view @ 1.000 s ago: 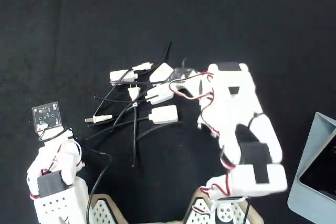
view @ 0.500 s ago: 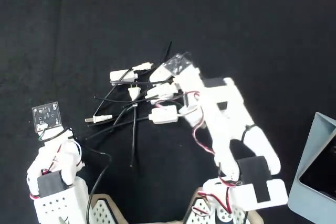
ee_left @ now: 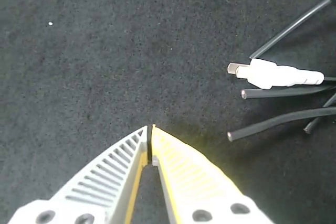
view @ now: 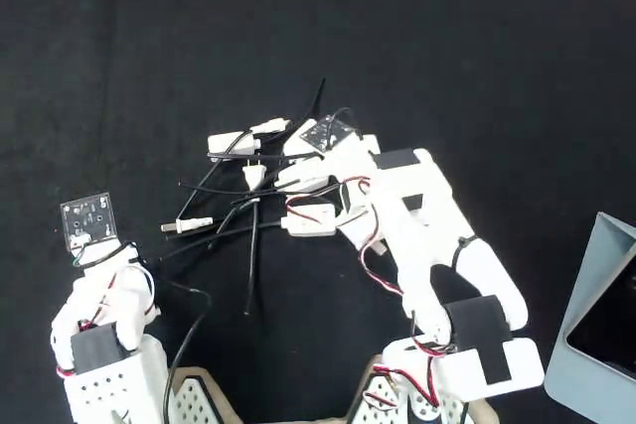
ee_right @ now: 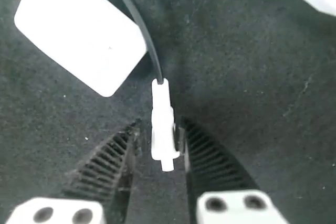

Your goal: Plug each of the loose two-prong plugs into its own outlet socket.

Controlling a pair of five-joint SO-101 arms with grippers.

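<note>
Several white outlet sockets and two-prong plugs on black cables lie tangled mid-table. My right gripper [ee_right: 159,125] is down in that pile, open, with its fingers close on either side of a small white plug [ee_right: 163,129] whose cable runs away past a white socket block [ee_right: 79,30]. In the high view the right arm [view: 407,206] reaches over the sockets [view: 308,217]. My left gripper [ee_left: 151,128] is shut on nothing over bare mat at the near left, and a loose white plug [ee_left: 275,74] lies off to its side; the same plug [view: 189,226] sits at the pile's left edge.
A black mat [view: 497,67] covers the table. A grey bin [view: 596,325] stands at the right edge. Loose black cable ends [ee_left: 278,121] spread from the pile toward the left arm [view: 99,325].
My right arm has swung left and dropped into the pile, ending over the sockets with its fingers around the small plug. The left arm has not moved.
</note>
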